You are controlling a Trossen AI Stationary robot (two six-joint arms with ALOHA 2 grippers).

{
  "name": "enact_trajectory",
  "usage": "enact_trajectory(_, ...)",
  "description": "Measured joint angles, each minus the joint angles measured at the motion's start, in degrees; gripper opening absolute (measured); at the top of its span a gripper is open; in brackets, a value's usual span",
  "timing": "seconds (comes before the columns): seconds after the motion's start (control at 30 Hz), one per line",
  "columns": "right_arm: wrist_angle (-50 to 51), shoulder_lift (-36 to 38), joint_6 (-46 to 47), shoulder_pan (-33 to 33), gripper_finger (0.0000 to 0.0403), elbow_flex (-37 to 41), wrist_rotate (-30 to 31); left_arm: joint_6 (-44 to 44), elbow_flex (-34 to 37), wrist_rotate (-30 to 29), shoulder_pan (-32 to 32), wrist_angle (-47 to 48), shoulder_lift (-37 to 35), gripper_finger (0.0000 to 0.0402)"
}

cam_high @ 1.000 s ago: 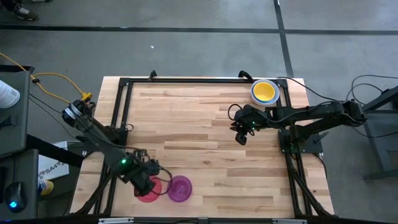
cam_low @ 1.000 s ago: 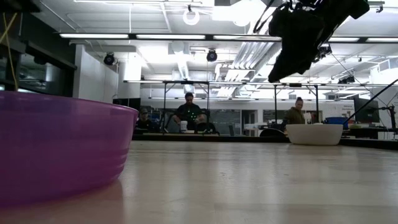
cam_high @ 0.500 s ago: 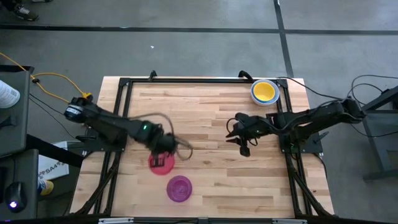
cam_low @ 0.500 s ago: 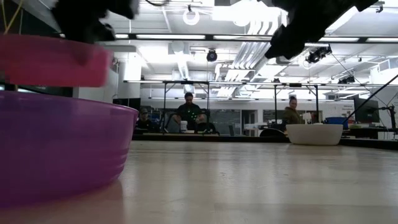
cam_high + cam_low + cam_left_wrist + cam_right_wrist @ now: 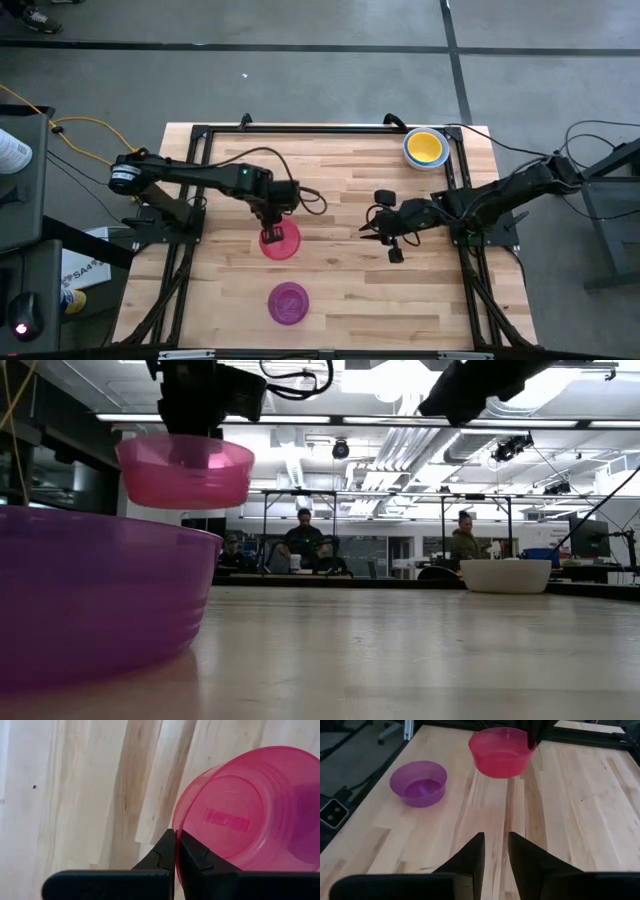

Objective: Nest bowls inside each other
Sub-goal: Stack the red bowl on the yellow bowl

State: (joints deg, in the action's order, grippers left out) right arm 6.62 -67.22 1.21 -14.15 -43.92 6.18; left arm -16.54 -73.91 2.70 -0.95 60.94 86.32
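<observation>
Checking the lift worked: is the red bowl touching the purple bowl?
Apart. The low view shows the red bowl, pinched by the left gripper, hanging in the air clear above the purple bowl.

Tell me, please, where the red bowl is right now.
In the high view the red bowl is left of the table's middle, pinched by its rim in the left gripper. The low view shows it held above the table, beyond the purple bowl.
</observation>
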Motion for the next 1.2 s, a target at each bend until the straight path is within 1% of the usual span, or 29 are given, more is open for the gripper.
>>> enact_trajectory(0.17, 0.37, -5.71, -2.36, -0.09, 0.008, -5.17, -1.0, 4.69, -6.14, -0.02, -0.17, 1.0, 4.68, 0.0)
enact_trajectory(0.27, 2.78, -9.9, -4.26, -0.13, 0.008, -8.99, -1.22, 7.89, -10.21, -0.2, -0.13, 2.19, 7.41, 0.0)
enact_trajectory(0.4, 5.07, -13.64, -7.42, -1.06, 0.008, -13.03, -0.73, 11.06, -13.29, -0.26, -0.13, 3.11, 9.42, 0.0)
enact_trajectory(0.57, 5.61, -16.83, -13.85, -4.69, 0.008, -16.68, 3.92, 12.51, -13.77, -0.28, -0.13, 2.08, 9.62, 0.0)
enact_trajectory(0.77, 7.32, -19.16, -15.2, -6.16, 0.008, -20.73, 4.24, 12.66, -13.77, -0.28, -0.13, 1.4, 9.6, 0.0)
enact_trajectory(0.97, 13.04, -23.08, -16.97, -6.16, 0.008, -25.96, 4.09, 12.29, -13.77, -0.29, 0.19, -1.13, 9.58, 0.0)
enact_trajectory(1.03, 14.27, -24.59, -17.82, -6.22, 0.008, -27.88, 4.17, 11.78, -13.84, 0.75, 0.83, -1.19, 9.58, 0.0)
enact_trajectory(1.13, 16.07, -25.63, -18.33, -6.84, 0.008, -29.82, 5.33, 11.34, -14.1, 2.81, 2.31, -1.44, 9.58, 0.0)
enact_trajectory(1.2, 15.7, -25.94, -19.63, -7.15, 0.008, -30.29, 7.49, 10.08, -14.1, 2.97, 3.2, -1.51, 9.58, 0.0)
